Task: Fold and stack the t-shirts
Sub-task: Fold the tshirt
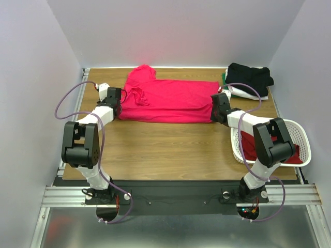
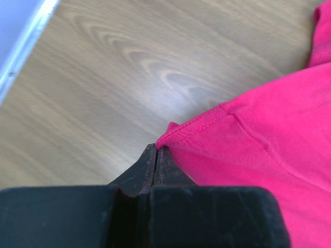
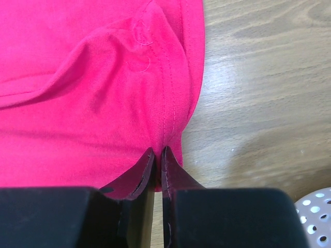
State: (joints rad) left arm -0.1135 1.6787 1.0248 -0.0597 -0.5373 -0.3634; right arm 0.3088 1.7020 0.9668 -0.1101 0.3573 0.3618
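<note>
Left fingers (image 2: 155,161) are pinched shut on the pink shirt (image 2: 269,155) at its stitched hem corner. Right fingers (image 3: 161,155), barely parted, nip its wrinkled opposite edge. The top view shows the shirt spread flat on the wood-grain tabletop (image 1: 170,150), a folded black shirt (image 1: 251,76) far right, and a perforated basket (image 1: 302,135) partly hidden behind the right arm.
</note>
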